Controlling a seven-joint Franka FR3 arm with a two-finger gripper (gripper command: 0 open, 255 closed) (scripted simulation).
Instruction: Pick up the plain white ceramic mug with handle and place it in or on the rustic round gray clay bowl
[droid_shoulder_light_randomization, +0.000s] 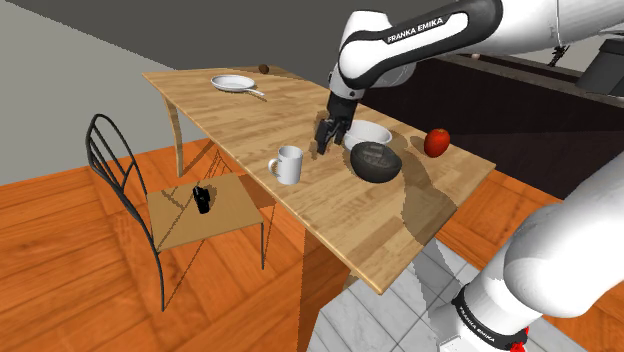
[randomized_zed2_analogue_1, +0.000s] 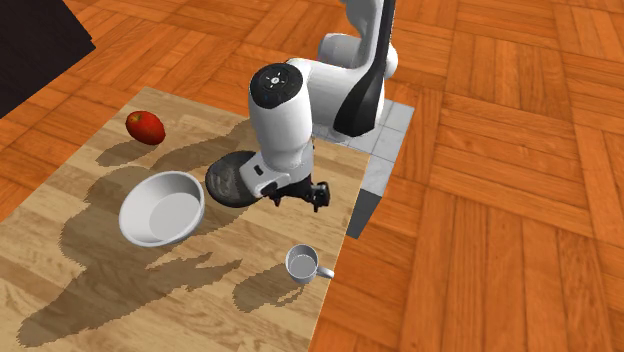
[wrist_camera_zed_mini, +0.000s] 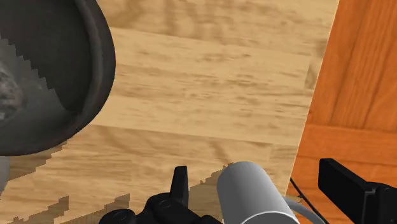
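The white mug (droid_shoulder_light_randomization: 288, 164) stands upright near the table's edge, its handle toward the shoulder view's left. The dark gray round bowl (droid_shoulder_light_randomization: 375, 161) sits a short way to the mug's right in that view. My gripper (droid_shoulder_light_randomization: 325, 140) hangs open above the table, between mug and bowl and a little behind them. In the wrist view the mug (wrist_camera_zed_mini: 251, 194) lies between the spread fingers (wrist_camera_zed_mini: 180, 184) without touching them, and the dark bowl (wrist_camera_zed_mini: 57, 83) sits off to one side. In the second exterior view the gripper (randomized_zed2_analogue_1: 305, 193) is above the mug (randomized_zed2_analogue_1: 301, 263) and beside the bowl (randomized_zed2_analogue_1: 232, 180).
A white bowl (droid_shoulder_light_randomization: 368, 132) sits just behind the dark one, with a red apple (droid_shoulder_light_randomization: 437, 142) farther right. A white pan (droid_shoulder_light_randomization: 233, 84) lies at the far end of the wooden table (droid_shoulder_light_randomization: 330, 230). A wire chair (droid_shoulder_light_randomization: 150, 200) holding a small black object (droid_shoulder_light_randomization: 202, 199) stands left of the table.
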